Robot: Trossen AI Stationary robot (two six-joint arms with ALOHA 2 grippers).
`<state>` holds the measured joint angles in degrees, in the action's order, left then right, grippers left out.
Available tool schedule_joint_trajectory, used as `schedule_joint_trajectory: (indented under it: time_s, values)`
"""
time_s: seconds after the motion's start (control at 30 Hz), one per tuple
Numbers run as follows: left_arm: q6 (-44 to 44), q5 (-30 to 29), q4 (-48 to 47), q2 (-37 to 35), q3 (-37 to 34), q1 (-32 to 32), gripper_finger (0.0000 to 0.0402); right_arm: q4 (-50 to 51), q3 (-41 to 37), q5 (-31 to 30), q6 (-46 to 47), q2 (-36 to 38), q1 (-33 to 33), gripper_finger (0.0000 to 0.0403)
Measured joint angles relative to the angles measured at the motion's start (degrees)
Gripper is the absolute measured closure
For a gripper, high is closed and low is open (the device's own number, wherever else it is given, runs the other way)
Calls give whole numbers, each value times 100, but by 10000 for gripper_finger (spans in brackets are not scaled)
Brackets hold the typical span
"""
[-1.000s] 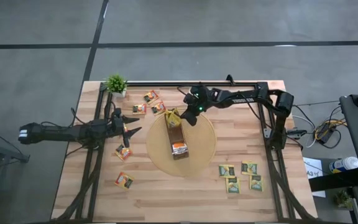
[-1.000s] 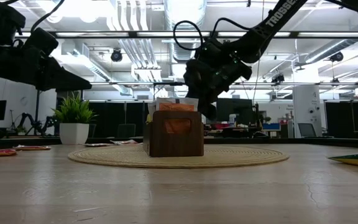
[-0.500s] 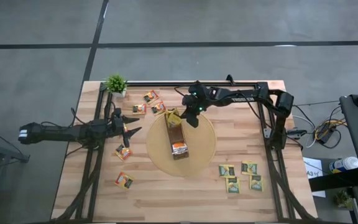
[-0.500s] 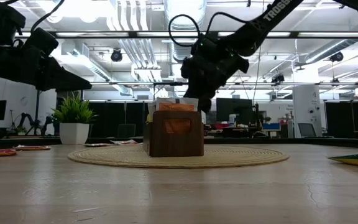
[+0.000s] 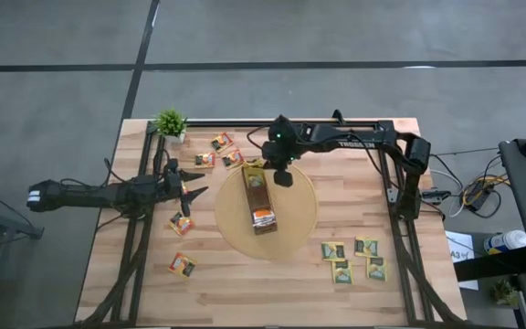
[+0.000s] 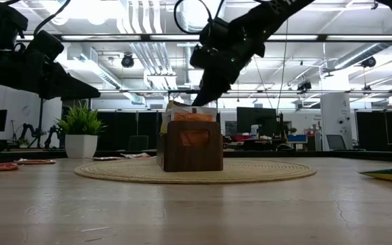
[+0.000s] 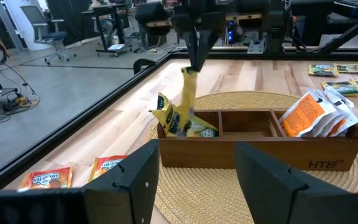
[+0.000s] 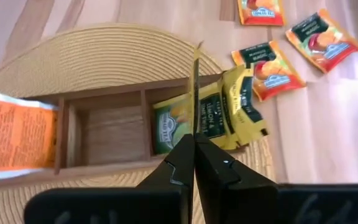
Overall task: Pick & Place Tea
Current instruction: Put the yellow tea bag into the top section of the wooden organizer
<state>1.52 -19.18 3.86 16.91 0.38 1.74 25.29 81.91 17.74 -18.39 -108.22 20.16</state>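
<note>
table [image 5: 354,288] | round mat [image 5: 299,219] | loose tea sachets [image 5: 352,260] | potted plant [image 5: 170,122]

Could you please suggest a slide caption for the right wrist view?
Right pincer pinches a yellow sachet edge-on above the wooden box on its woven mat.

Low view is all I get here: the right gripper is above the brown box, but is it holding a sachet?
Observer: Yes. The right gripper is shut on a yellow sachet, pinched by its top edge.
Operator: Over which part of the box?
Observer: Over the end of the brown box that holds the yellow-green sachets. I cannot tell whether its lower edge is inside the box or just above it.
Operator: And the left gripper?
Observer: The left gripper hovers open off the round mat, toward the table's left side.
</note>
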Motion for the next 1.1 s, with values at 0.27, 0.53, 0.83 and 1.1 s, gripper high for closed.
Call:
schedule_joint_trajectory:
  time_s: [0.27, 0.53, 0.83, 1.1]
  values:
    - [0, 0, 0, 2, 2, 0, 199, 487, 205, -138, -397, 0, -6, 395]
    - [0, 0, 0, 2, 0, -1, 199, 475, 212, -142, -608, 0, -6, 395]
    - [0, 0, 0, 2, 1, -3, 199, 490, 420, 31, -500, 0, -83, 395]
    - [-1, 0, 0, 2, 1, -2, 199, 582, 412, 29, -265, -54, -87, 395]
